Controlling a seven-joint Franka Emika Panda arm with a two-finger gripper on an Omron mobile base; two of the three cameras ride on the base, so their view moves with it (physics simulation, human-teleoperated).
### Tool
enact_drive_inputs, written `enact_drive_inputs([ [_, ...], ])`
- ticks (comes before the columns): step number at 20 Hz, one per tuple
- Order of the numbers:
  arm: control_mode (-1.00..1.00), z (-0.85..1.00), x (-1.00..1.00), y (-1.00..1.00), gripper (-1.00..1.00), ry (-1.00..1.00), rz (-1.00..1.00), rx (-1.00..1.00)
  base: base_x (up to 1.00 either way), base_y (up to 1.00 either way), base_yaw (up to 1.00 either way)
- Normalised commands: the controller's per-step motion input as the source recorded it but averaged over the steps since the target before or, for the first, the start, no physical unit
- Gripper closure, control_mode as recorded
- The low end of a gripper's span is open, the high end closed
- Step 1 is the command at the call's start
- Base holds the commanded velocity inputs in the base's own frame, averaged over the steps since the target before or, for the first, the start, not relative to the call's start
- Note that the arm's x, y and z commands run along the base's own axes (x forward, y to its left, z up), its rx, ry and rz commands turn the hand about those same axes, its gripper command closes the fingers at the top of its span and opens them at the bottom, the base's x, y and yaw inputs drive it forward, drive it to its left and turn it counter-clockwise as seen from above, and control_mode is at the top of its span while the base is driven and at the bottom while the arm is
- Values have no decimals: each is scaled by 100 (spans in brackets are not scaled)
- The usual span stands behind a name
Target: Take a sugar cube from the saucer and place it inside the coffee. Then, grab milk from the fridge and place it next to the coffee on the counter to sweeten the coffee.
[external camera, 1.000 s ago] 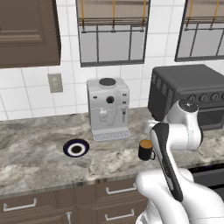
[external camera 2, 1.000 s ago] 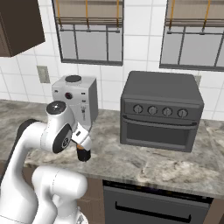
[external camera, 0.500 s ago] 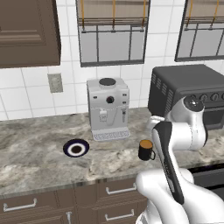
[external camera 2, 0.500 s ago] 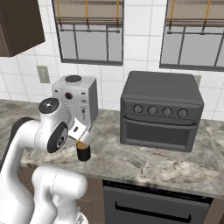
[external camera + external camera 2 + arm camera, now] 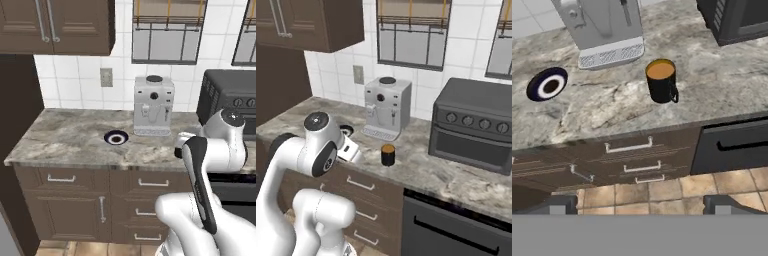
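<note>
A long grey-beige marbled stone counter (image 5: 75,137) runs over dark brown drawers with silver handles (image 5: 632,160), beneath white wall tiles and windows. On it, a small round dark saucer with a white ring (image 5: 547,84) lies left of a silver-grey coffee machine (image 5: 153,105). No sugar cube can be made out on the saucer; it may be too tiny to see. A small black mug of brown coffee (image 5: 662,80) stands just in front of the machine and to its right, its handle facing the counter edge. In the right base view the mug (image 5: 388,154) sits between the machine and a dark grey toaster oven with knobs (image 5: 473,131). The white robot arm (image 5: 212,150) is drawn back from the counter, and its claw (image 5: 637,207) hangs out over the floor tiles (image 5: 662,187), looking down at the drawers, with its two dark tips spread wide and nothing between them. The milk carton and the fridge cannot be seen here, so the second half of the job seems yet to be done. What could go wrong: the mug stands near the counter edge, so a swinging elbow could knock it and spill coffee. When the milk arrives, setting it down too close could tip the mug, and a loose grip on a smooth carton could let it slip.
</note>
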Motion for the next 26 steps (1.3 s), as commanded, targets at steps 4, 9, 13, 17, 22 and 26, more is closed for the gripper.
enact_drive_inputs([
  [4, 100, 0, 0, 0, -100, 0, 0, 0, -45, 13, 57],
  [9, 100, 0, 0, 0, -100, 0, 0, 0, -5, 17, 55],
  [13, 100, 0, 0, 0, -100, 0, 0, 0, -16, 19, 60],
  [17, 100, 0, 0, 0, -100, 0, 0, 0, -29, 37, 62],
  [22, 100, 0, 0, 0, -100, 0, 0, 0, -20, 70, 60],
  [26, 100, 0, 0, 0, -100, 0, 0, 0, -1, 98, 52],
])
